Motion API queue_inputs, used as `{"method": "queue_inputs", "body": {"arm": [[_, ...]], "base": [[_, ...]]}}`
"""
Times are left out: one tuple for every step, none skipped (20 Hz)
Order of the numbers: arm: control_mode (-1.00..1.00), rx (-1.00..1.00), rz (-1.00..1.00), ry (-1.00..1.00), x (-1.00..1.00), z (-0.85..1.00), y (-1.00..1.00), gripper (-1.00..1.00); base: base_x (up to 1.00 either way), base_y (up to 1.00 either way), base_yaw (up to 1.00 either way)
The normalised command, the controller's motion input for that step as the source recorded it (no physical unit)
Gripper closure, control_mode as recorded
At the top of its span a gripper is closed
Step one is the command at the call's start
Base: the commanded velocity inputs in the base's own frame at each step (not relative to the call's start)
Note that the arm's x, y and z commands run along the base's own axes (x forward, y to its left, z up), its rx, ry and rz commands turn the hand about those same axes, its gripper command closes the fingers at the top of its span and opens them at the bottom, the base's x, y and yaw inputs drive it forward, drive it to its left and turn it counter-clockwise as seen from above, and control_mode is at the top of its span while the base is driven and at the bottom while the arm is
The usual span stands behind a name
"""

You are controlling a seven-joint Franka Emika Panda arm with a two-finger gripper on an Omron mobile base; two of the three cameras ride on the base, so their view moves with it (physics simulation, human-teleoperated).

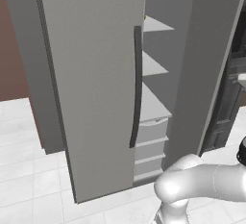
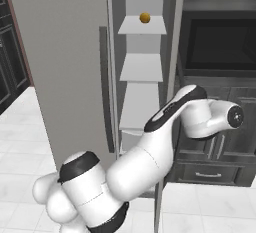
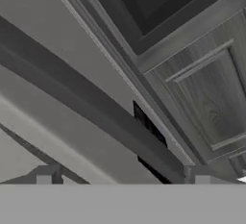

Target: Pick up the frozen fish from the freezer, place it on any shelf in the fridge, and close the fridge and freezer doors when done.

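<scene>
- Jaws stand wide apart with nothing between them, their tips low in the hand view.
- My arm [image 2: 150, 152] rises from the base and bends at the elbow beside the right-hand door [image 2: 176, 52]; my hand is hidden past that bend.
- Close before my hand, a long dark handle [image 3: 86, 98] crosses a grey door panel, with a dark wood cabinet [image 3: 206, 93] beyond.
- The fridge [image 1: 156, 64] stands open between the two doors, showing flat grey shelves and grey drawers [image 1: 151, 131].
- A small orange item [image 2: 145, 17] sits on an upper shelf.
- Where the frozen fish lies I cannot tell.
</scene>
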Motion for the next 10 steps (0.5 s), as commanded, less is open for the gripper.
{"method": "queue_inputs", "body": {"arm": [[-1.0, 0.0, -0.03, 0.0, 0.31, 0.0, -0.61, -1.0], [-1.0, 0.0, 0.0, 0.0, 0.37, 0.0, -0.41, -1.0], [-1.0, 0.0, 0.0, 0.0, 0.46, 0.0, -0.21, -1.0], [-1.0, 0.0, 0.0, 0.0, 0.54, 0.0, -0.07, -1.0], [-1.0, 0.0, 0.0, 0.0, 0.6, -0.01, -0.01, -1.0], [-1.0, 0.0, 0.0, 0.0, 0.59, -0.03, 0.0, -1.0], [-1.0, 0.0, 0.0, 0.0, 0.56, -0.01, 0.0, -1.0], [-1.0, 0.0, 0.0, 0.0, 0.56, 0.0, 0.0, -1.0], [-1.0, 0.0, 0.0, 0.01, 0.6, -0.02, 0.09, -1.0], [-1.0, 0.0, 0.0, 0.02, 0.6, -0.05, 0.21, -1.0]], "base": [[0.0, 0.0, 0.0], [0.0, 0.0, 0.0], [0.0, 0.0, 0.0], [0.0, 0.0, 0.0], [0.0, 0.0, 0.0], [0.0, 0.0, 0.0], [0.0, 0.0, 0.0], [0.0, 0.0, 0.0], [0.0, 0.0, 0.0], [0.0, 0.0, 0.0]]}}
